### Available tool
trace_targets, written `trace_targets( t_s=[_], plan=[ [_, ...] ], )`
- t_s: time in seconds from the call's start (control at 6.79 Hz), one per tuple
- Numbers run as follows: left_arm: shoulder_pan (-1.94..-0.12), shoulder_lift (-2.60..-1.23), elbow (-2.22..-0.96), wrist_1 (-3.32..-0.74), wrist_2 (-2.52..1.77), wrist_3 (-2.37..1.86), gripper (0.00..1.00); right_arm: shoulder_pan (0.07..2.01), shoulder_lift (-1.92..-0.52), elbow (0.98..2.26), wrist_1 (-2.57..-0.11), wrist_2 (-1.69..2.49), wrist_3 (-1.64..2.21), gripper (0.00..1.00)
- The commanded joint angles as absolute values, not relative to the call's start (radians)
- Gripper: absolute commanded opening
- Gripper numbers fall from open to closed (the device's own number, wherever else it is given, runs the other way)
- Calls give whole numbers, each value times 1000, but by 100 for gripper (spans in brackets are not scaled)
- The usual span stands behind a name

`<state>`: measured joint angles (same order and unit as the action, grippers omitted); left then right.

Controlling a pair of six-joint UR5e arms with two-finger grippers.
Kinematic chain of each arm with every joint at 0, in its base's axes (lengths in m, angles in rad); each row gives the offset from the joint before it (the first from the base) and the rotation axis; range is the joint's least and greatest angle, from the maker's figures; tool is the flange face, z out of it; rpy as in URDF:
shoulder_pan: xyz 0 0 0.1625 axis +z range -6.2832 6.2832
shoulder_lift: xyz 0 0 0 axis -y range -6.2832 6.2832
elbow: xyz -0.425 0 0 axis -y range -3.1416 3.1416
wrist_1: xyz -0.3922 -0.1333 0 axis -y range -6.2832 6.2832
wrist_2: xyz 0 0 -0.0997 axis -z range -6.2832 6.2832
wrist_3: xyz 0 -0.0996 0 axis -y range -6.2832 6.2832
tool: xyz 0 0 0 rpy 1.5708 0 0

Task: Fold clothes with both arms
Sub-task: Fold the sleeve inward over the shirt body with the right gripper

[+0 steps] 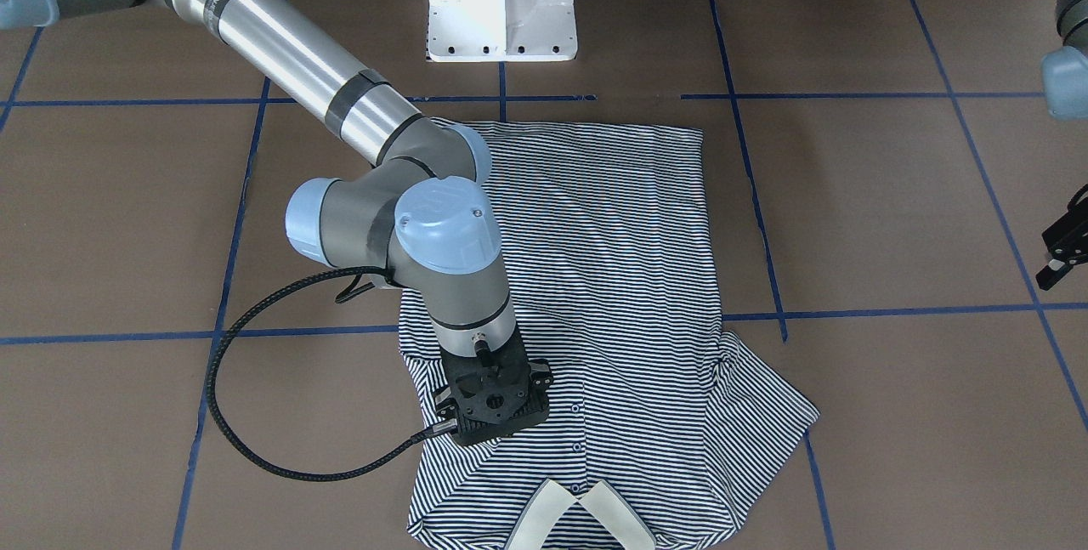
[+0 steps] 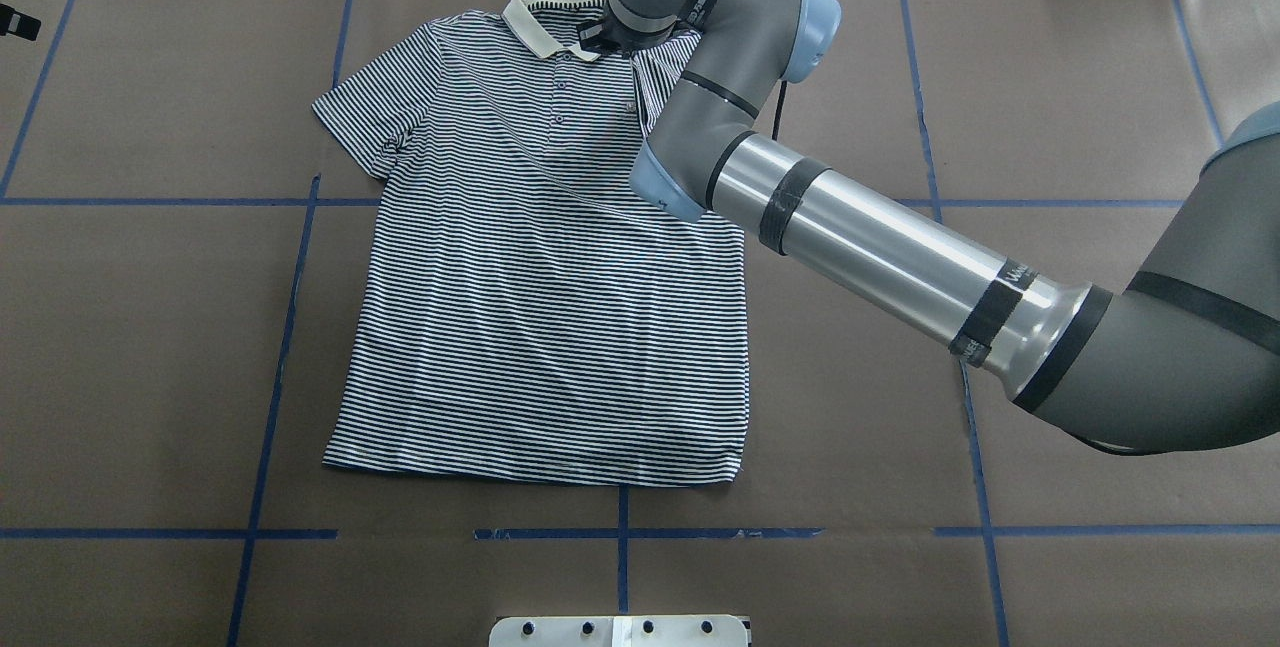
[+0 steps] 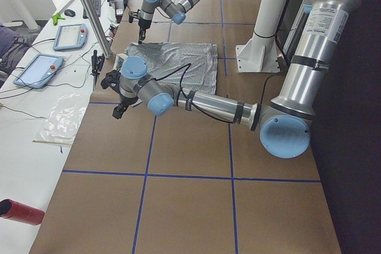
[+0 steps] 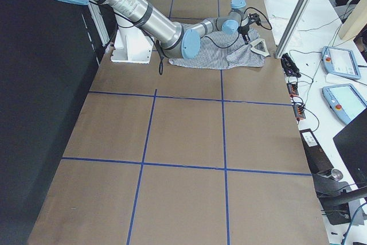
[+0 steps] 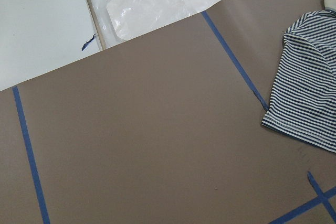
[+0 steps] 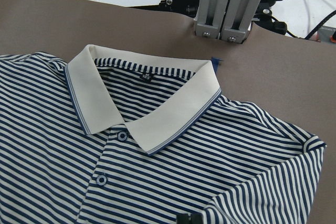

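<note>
Brown table (image 1: 892, 218) bears the striped polo shirt (image 1: 612, 261); right tool (image 1: 495, 414) over its shoulder, fingers together.

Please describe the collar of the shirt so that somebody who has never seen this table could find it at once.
A brown table with blue tape lines bears one striped polo shirt, lying front up. The collar sits at the shirt's end farthest from the robot's white base. It is the only plain cream part, edged with a thin blue line.
</note>
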<state>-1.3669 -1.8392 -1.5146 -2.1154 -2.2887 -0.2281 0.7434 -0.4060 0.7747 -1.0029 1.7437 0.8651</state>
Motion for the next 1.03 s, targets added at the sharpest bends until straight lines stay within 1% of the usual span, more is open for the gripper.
trace_targets(
  t_s=[0.0,0.29,0.44,0.59,0.74,0.88],
  plan=[
    [-1367,-1839,-1516,-2117,-2289,-229,100,723,-402,764,-999,1698,865,100],
    [-1367,-1853,-1514,-2118,-2289,-274,100,722,-405,764,-976,1703,894,100],
    [-1338,-1868,-1514,-2123,-2287,-343,100,726,-422,768,-927,1713,905,100],
    [-1271,-1899,-1506,-2117,-2277,-395,100,735,-425,790,-931,1736,905,100],
    [-1240,-1934,-1496,-2117,-2251,-466,100,808,-455,848,-995,1890,904,100],
    [-1170,-1966,-1488,-2118,-2184,-576,100,903,-573,1032,-1085,2072,884,100]
  ],
)
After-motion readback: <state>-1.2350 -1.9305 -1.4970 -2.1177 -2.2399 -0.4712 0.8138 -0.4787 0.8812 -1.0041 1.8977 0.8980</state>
